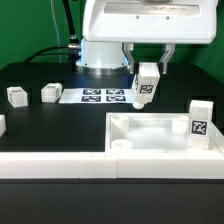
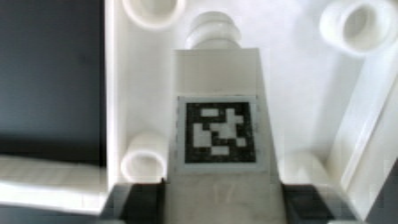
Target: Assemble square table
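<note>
My gripper (image 1: 147, 72) is shut on a white tagged leg (image 1: 143, 89) and holds it in the air just above the far edge of the square table slab (image 1: 150, 128). In the wrist view the leg (image 2: 217, 120) runs between the dark fingers (image 2: 146, 200), tag facing the camera, with the slab's rim (image 2: 347, 100) and round sockets (image 2: 150, 10) below it. Another leg (image 1: 200, 120) stands upright at the slab's corner on the exterior view's right. Two loose legs (image 1: 17, 96) (image 1: 50, 92) lie on the black table at the exterior view's left.
The marker board (image 1: 100, 96) lies flat behind the slab, in front of the robot base (image 1: 100, 55). The long white low wall (image 1: 90, 160) runs along the front, against the slab's near edge.
</note>
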You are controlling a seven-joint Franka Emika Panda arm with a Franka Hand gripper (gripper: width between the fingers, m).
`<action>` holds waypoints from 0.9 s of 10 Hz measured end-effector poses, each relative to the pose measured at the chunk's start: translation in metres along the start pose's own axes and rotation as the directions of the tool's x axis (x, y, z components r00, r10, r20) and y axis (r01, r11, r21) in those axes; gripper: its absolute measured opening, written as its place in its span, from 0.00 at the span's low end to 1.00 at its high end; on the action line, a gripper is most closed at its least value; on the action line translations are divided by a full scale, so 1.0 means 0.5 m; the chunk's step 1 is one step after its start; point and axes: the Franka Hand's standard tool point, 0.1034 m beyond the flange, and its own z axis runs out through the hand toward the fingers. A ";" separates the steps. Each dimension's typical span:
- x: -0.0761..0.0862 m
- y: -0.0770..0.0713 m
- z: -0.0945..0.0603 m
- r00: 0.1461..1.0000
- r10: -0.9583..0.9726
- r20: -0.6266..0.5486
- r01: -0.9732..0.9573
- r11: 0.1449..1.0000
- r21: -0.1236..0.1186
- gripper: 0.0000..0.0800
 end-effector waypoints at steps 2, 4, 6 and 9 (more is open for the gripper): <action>0.038 0.063 -0.042 0.993 -0.025 -0.118 0.029 0.999 0.037 0.36; 0.069 0.135 -0.075 0.955 0.034 -0.294 -0.031 0.999 0.013 0.36; 0.074 0.181 -0.075 0.894 0.002 -0.448 -0.050 0.994 -0.096 0.36; 0.069 0.174 -0.066 0.901 0.005 -0.434 -0.045 0.996 -0.082 0.36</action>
